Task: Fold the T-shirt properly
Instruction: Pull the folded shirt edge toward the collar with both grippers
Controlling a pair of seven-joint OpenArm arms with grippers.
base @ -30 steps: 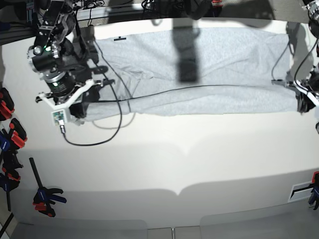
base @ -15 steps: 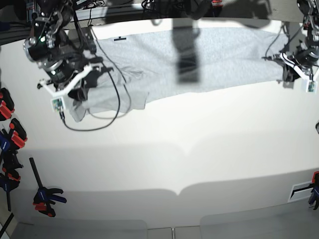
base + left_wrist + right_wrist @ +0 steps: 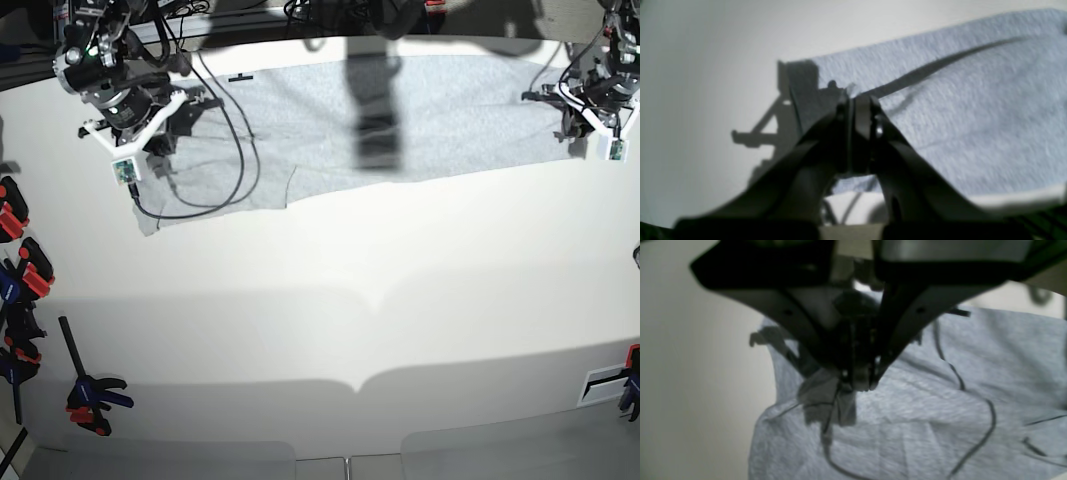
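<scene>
Grey T-shirt (image 3: 400, 120), one only, is pinched by both closed hands, left hand (image 3: 857, 100) and right hand (image 3: 857, 380).

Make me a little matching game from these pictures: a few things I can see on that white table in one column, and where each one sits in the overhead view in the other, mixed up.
Things:
1. light heather-grey cotton T-shirt
2. left gripper
3. right gripper
4. red-and-blue clamps

Places in the base view:
A. at the shirt's right end, shut on the cloth
B. along the table's left edge, off the shirt
C. spread flat across the far side of the table
D. at the shirt's left end, shut on the cloth

Pairs: 1-C, 2-A, 3-D, 4-B
</scene>
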